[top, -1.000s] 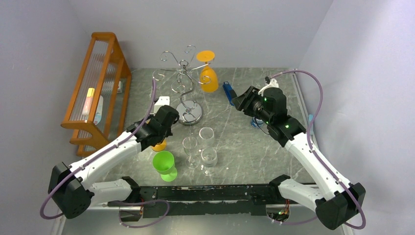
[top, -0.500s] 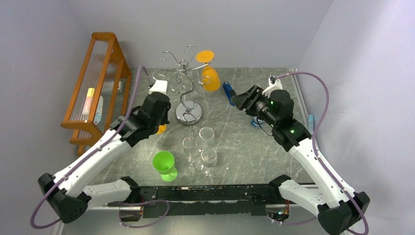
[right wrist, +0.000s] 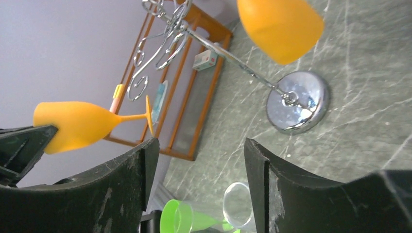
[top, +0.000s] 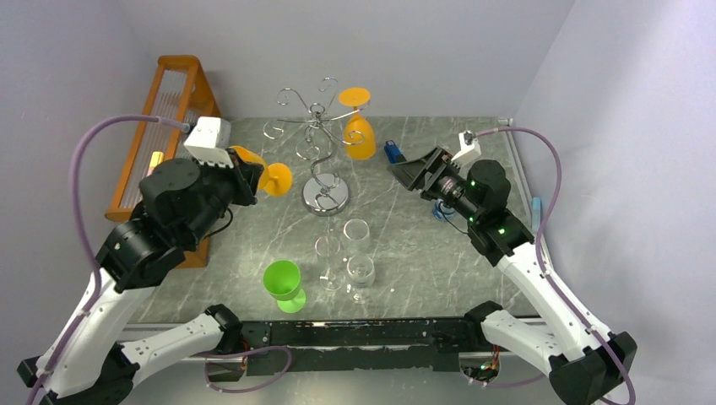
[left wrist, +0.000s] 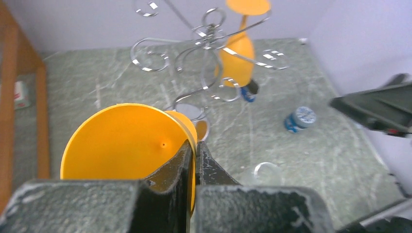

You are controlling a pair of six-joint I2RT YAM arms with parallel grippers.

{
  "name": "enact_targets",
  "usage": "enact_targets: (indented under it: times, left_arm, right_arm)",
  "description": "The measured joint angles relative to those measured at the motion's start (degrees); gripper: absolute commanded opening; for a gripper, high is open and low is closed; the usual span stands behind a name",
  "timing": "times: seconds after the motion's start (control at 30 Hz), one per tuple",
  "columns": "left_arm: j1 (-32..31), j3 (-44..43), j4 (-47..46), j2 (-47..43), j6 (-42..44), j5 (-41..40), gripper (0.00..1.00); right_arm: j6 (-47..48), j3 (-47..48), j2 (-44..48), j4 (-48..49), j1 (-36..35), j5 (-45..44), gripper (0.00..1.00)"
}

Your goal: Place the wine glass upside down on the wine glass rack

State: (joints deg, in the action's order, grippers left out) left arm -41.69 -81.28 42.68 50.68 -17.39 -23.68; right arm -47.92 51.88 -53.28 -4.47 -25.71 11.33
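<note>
My left gripper (top: 246, 175) is shut on the rim of an orange wine glass (top: 263, 175) and holds it sideways in the air, left of the wine glass rack (top: 316, 125). The foot points toward the rack. In the left wrist view the fingers (left wrist: 187, 158) pinch the bowl's wall (left wrist: 126, 143), with the chrome hooks (left wrist: 209, 39) ahead. A second orange glass (top: 360, 135) hangs upside down on the rack. My right gripper (top: 406, 172) is open and empty, right of the rack; its view shows the held glass (right wrist: 80, 124) and the mirrored base (right wrist: 297, 102).
An orange wooden shelf (top: 165, 139) stands at the left. Three clear glasses (top: 355, 233) and a green glass (top: 284, 281) stand near the front middle. Small blue items (top: 393, 152) lie right of the rack, among them a blue-capped one (left wrist: 299, 119).
My left arm has lifted the orange glass off the table, swung it up and left, and tipped it sideways beside the rack. My right gripper has shifted slightly and stays open.
</note>
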Motion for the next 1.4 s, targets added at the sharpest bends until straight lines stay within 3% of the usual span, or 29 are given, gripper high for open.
enact_targets:
  times: [0.27,0.43,0.6,0.8,1.0,1.23,1.4]
  left_arm:
    - [0.04,-6.43,-4.87,-0.04,-0.66,21.55,0.05]
    - [0.02,-6.29,-11.52,0.63,-2.84,39.08,0.05]
    - [0.02,-2.03,-21.33,1.75,-6.93,46.84,0.05]
    - [0.02,2.45,-34.45,7.10,-11.34,47.30,0.05]
    - [-0.61,6.19,-48.98,13.03,-14.53,46.77,0.05]
    - [-8.31,11.21,-69.29,16.96,-12.11,43.58,0.05]
    - [-11.87,14.27,-81.74,19.74,-8.48,39.91,0.05]
  right_arm:
    - [-5.90,-4.57,1.29,7.98,0.00,4.74,0.84]
    - [-5.75,-4.85,7.48,7.93,0.00,1.01,0.89]
    - [-6.08,-8.37,15.43,11.41,0.00,-3.28,0.96]
    - [-8.66,-16.31,23.17,14.91,0.00,-9.29,0.99]
    - [-12.76,-18.86,27.80,16.76,0.00,-12.72,0.95]
    - [-19.39,-19.69,27.19,20.37,0.00,-13.31,0.93]
    - [-23.87,-21.49,25.77,26.08,0.02,-12.33,0.79]
